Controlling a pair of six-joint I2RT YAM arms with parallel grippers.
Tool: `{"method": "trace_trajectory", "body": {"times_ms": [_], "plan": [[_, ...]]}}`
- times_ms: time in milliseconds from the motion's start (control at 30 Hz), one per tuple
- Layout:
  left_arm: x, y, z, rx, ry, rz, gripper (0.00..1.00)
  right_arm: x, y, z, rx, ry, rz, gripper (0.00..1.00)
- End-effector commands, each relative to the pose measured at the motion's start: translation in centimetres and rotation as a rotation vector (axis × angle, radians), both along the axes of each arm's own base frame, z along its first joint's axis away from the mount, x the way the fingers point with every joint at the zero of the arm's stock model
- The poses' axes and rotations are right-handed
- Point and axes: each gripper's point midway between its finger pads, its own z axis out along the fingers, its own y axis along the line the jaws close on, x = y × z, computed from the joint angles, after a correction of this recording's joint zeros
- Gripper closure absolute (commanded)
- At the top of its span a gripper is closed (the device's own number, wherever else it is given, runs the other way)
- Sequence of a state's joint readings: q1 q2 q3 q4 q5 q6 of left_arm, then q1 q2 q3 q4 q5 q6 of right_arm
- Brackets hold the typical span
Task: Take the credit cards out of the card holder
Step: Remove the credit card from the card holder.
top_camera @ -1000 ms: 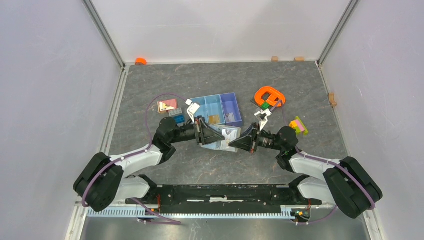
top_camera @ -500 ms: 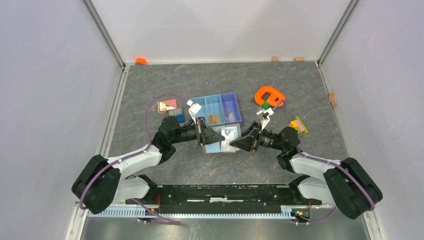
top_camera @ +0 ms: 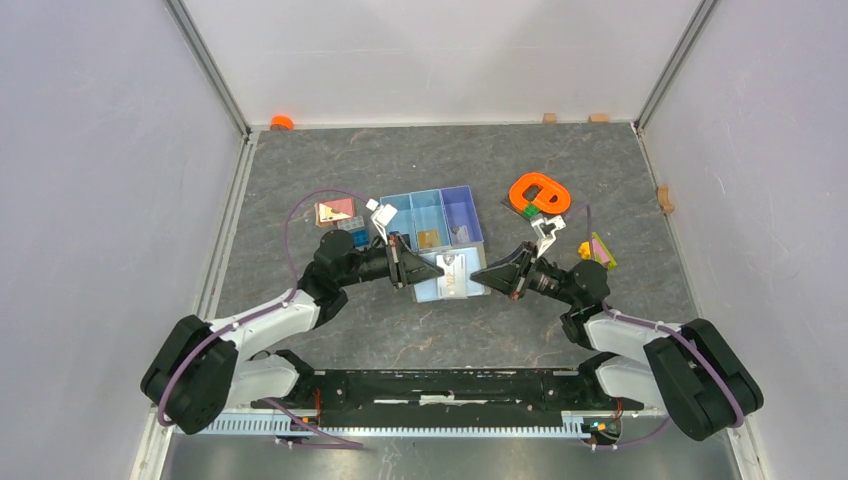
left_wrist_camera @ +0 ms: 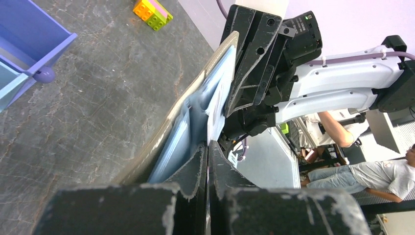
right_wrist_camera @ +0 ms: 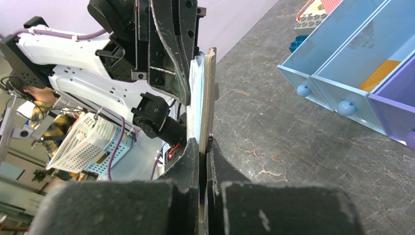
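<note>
The card holder is held open, off the table, between my two grippers in front of the tray. Its pale blue inside faces up. A whitish credit card with dark markings lies on it by the left fingertips. My left gripper is shut on the thin pale card; the holder's blue inside and tan outside lie beside the fingers. My right gripper is shut on the holder's right edge, seen edge-on as a tan strip. Any other cards in the holder are hidden.
A blue-and-purple three-compartment tray stands just behind the holder. A pink and tan block and a blue brick lie left of it. An orange ring-shaped object and coloured bricks lie to the right.
The two grippers have drawn apart, the right one moving right and up. The holder has gone from tilted and half folded to spread flatter, and the marked card now shows more.
</note>
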State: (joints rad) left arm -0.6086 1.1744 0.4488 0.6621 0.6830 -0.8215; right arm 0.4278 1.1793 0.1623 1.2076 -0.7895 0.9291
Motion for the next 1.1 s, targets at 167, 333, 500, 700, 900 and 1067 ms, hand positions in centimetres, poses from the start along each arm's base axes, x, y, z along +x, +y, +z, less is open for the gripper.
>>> {"method": "trace_trajectory", "body": {"times_ms": [167, 333, 500, 700, 900, 1067], "plan": [[1.6, 0.9, 0.5, -0.01, -0.013, 0.072, 0.98, 0.2, -0.8, 2.0, 0.069, -0.069, -0.034, 1.0], [1.2, 0.6, 1.0, -0.04, -0.025, 0.035, 0.98, -0.1, -0.7, 2.2, 0.075, -0.079, -0.01, 0.74], [0.1, -0.5, 1.7, -0.095, -0.014, -0.053, 0.98, -0.2, 0.0, 1.7, 0.069, -0.064, 0.011, 0.64], [-0.6, -1.0, 2.0, -0.097, -0.023, -0.089, 0.98, -0.6, 1.1, 1.1, 0.057, -0.049, 0.047, 0.56], [-0.6, -1.2, 1.9, -0.092, -0.017, -0.093, 0.98, -0.6, 1.2, 1.0, 0.055, -0.04, 0.049, 0.82], [0.5, -0.6, 0.7, -0.039, 0.002, -0.024, 0.98, -0.1, 0.5, 0.8, 0.052, -0.038, -0.002, 1.0]]}}
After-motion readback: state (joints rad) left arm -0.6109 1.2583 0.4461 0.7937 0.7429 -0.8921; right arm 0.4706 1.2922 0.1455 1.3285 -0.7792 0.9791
